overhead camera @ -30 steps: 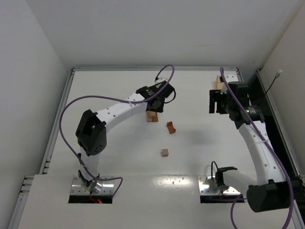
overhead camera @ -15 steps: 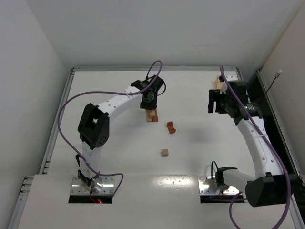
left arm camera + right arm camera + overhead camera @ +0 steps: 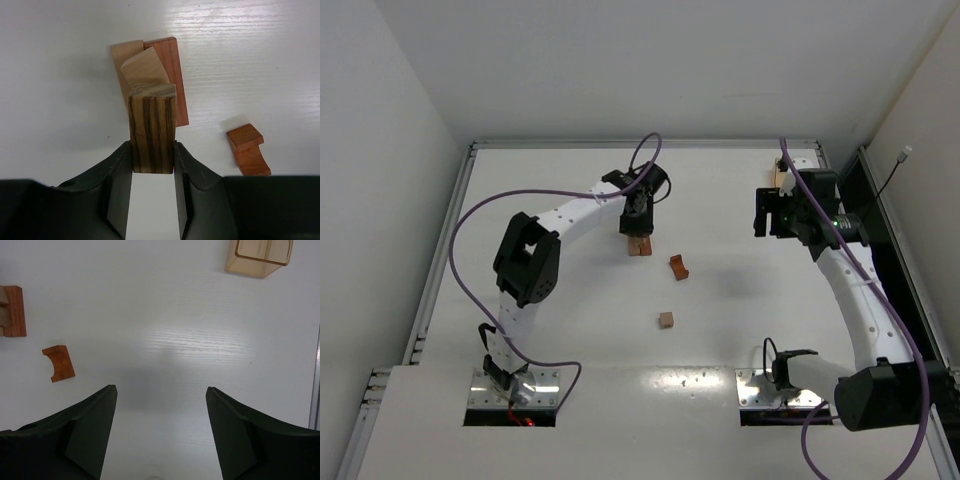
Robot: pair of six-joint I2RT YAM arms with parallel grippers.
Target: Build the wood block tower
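1. Left claw (image 3: pixel 152 147) is clamped on 1 striped dark block (image 3: pixel 152 120), which hangs over the tower (image 3: pixel 176 90). The tower sits on the counter (image 3: pixel 560 330) toward the far edge, a little left of centre.
2. The tower is only a low base: a reddish flat bar with tan pieces beside and on it. The upper tan piece (image 3: pixel 146 70) looks skewed, not square to the bar.
3. Risk A: a skewed seat gives the striped block a poor landing, so it may rock or tip on release.
4. Risk B: the jaws hold the block at 1 end only, and contact with the base could pivot it in the grip.
5. Risk C: pressing down off-centre could shove the loose tan pieces off the bar.
6. Right claw (image 3: pixel 160 388) is open and empty, near the counter's far right corner by the tray (image 3: pixel 257 257), well apart from the tower.
7. A notched reddish piece (image 3: pixel 678 266) and a small cube (image 3: pixel 666 320) lie loose nearer the arms. A falling block could scatter the notched one.
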